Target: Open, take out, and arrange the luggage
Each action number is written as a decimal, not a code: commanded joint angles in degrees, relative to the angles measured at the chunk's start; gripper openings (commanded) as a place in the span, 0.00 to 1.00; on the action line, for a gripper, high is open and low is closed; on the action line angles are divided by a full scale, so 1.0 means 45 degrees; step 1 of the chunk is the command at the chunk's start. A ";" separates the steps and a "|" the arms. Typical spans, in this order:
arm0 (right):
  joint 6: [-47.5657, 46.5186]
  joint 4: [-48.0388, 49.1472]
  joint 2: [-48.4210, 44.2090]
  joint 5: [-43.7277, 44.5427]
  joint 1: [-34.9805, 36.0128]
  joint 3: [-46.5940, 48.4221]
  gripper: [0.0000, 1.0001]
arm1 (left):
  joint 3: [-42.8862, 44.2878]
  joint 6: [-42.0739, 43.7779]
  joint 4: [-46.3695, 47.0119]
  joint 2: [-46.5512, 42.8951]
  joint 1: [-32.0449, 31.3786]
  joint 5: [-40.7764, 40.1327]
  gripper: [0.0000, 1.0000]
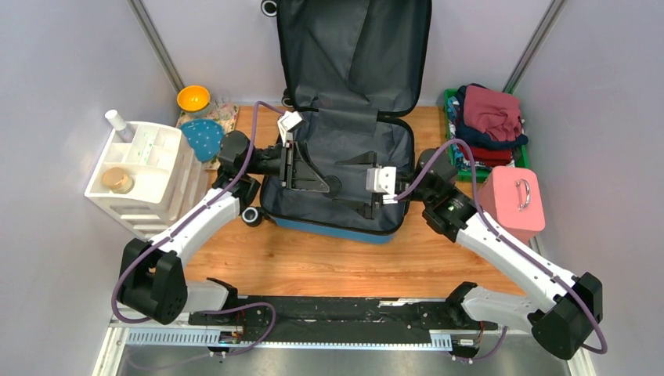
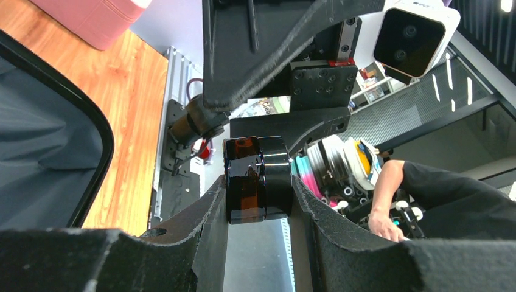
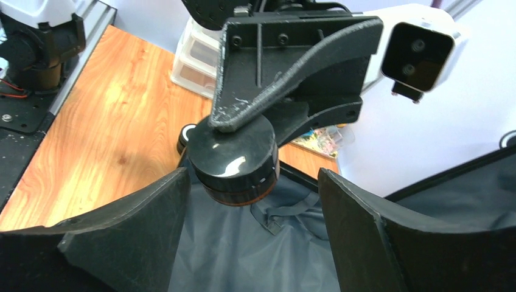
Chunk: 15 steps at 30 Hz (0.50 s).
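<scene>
One luggage (image 1: 337,168) lies open in the middle of the surface (image 1: 313,258), its lid propped against the back wall. Two arms meet over its grey lining: the left pincer (image 2: 258,207) clamps one amber jar (image 2: 246,179), and the right pincer (image 3: 252,182) is spread wide either side of it, not touching

In the top view both arms reach from the bottom corners toward mid-frame, wrists facing each other. Left gripper (image 2: 258,210) clamps a dark jar (image 2: 246,176) between its fingers. Right gripper (image 3: 252,243) jaws stand wide apart, gripping nothing.
</scene>
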 commanded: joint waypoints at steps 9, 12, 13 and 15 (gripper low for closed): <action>0.0103 0.0119 0.0427 -0.0510 0.0328 0.0705 0.66 | -0.0048 -0.0307 0.0898 -0.0017 -0.0171 0.0281 0.00; 0.0103 0.0080 0.0661 -0.0608 0.0386 0.0881 0.61 | -0.0087 -0.0307 0.0938 -0.0036 -0.0210 0.0262 0.00; 0.0122 0.0080 0.0701 -0.0666 0.0386 0.1056 0.62 | -0.0087 -0.0288 0.0860 -0.0056 -0.0210 0.0262 0.00; 0.0219 0.0041 0.0818 -0.0744 0.0386 0.1213 0.61 | -0.0126 -0.0093 0.0646 -0.0115 -0.0191 0.0262 0.00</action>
